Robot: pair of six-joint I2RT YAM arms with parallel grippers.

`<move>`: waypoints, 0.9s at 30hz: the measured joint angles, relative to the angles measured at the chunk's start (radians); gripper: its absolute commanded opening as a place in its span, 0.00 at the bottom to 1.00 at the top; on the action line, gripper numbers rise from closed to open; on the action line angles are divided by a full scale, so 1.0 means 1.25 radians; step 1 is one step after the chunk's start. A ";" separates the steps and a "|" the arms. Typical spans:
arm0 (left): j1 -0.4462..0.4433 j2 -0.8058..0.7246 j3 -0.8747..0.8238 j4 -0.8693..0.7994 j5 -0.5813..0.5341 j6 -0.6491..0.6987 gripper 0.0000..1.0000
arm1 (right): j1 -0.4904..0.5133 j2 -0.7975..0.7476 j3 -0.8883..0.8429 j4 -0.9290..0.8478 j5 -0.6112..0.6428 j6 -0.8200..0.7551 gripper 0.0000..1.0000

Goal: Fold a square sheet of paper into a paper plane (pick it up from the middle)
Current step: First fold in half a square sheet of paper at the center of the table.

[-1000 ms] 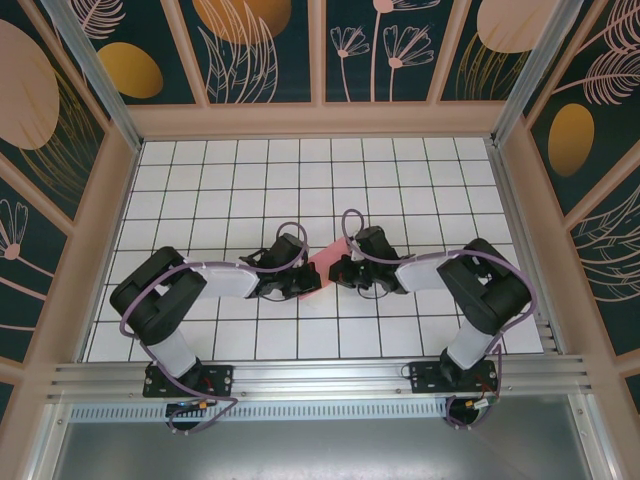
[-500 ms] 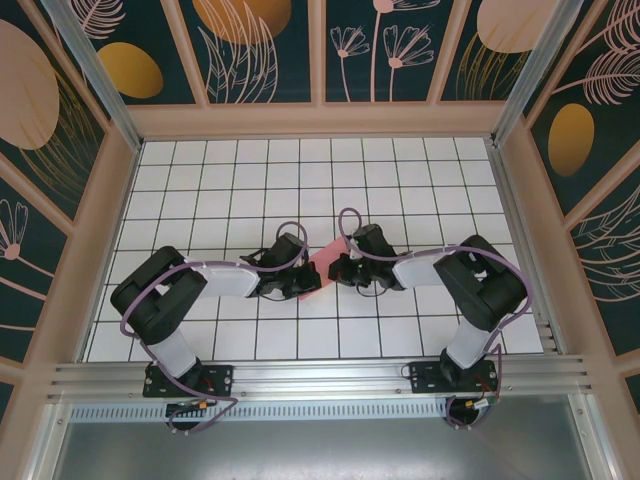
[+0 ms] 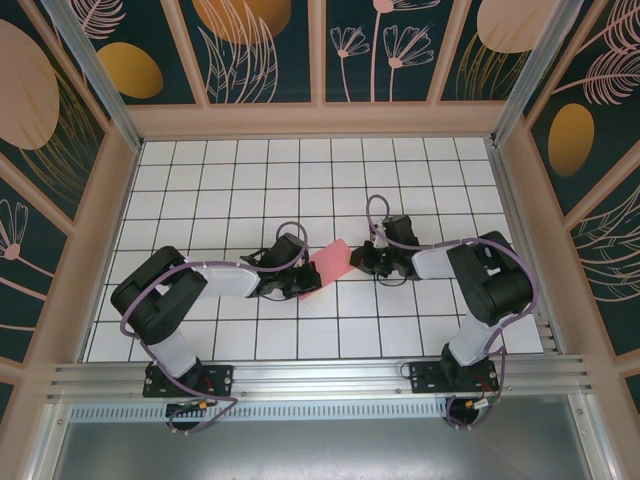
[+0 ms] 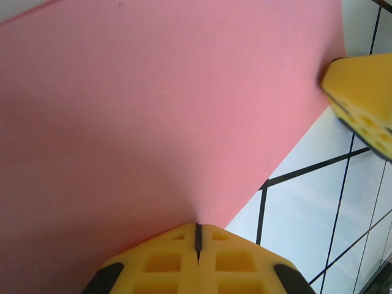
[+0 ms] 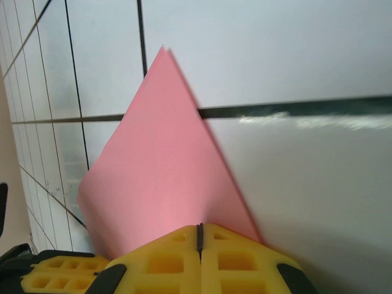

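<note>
The square sheet of paper (image 3: 330, 263) is pink-red and lies folded on the white grid table, between my two grippers. In the right wrist view the paper (image 5: 159, 177) shows two layers at its far corner. My left gripper (image 3: 306, 284) is shut, with its yellow tips on the sheet's near-left part. In the left wrist view the paper (image 4: 153, 110) spreads away from the left gripper's (image 4: 197, 236) tips. My right gripper (image 3: 360, 262) is shut at the sheet's right edge, and the right gripper's (image 5: 199, 236) tips touch the paper's near corner. Whether either gripper pinches the paper is unclear.
The white grid table (image 3: 300, 190) is walled by wooden posts and patterned panels. An aluminium rail (image 3: 320, 375) runs along the near edge by the arm bases. A yellow finger (image 4: 364, 98) of the right gripper stands at the sheet's far edge in the left wrist view.
My right arm has drawn back to the right, uncovering more of the pink sheet. The left arm and the paper have stayed where they were.
</note>
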 measured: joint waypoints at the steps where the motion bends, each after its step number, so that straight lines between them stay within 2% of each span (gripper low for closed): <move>1: 0.000 0.000 0.000 0.000 0.000 0.000 0.00 | -0.011 0.000 0.000 -0.001 -0.001 -0.005 0.00; 7: 0.000 0.000 0.000 0.000 0.000 0.000 0.00 | -0.038 -0.005 0.008 -0.024 -0.002 -0.034 0.00; 12: 0.000 0.000 0.002 -0.002 -0.003 0.001 0.00 | -0.059 -0.081 0.009 -0.078 0.065 -0.043 0.00; 15: -0.003 0.000 0.008 -0.012 -0.009 0.005 0.00 | -0.023 -0.151 0.009 -0.077 0.076 -0.040 0.00; 18: -0.005 0.000 0.013 -0.020 -0.015 0.009 0.00 | 0.036 -0.165 0.009 -0.059 0.079 -0.032 0.00; 21: -0.005 0.000 0.014 -0.022 -0.016 0.011 0.00 | 0.083 -0.132 0.002 -0.045 0.078 -0.014 0.00; 27: -0.005 -0.007 0.015 -0.031 -0.025 0.025 0.00 | 0.095 -0.041 -0.004 -0.035 0.079 0.010 0.00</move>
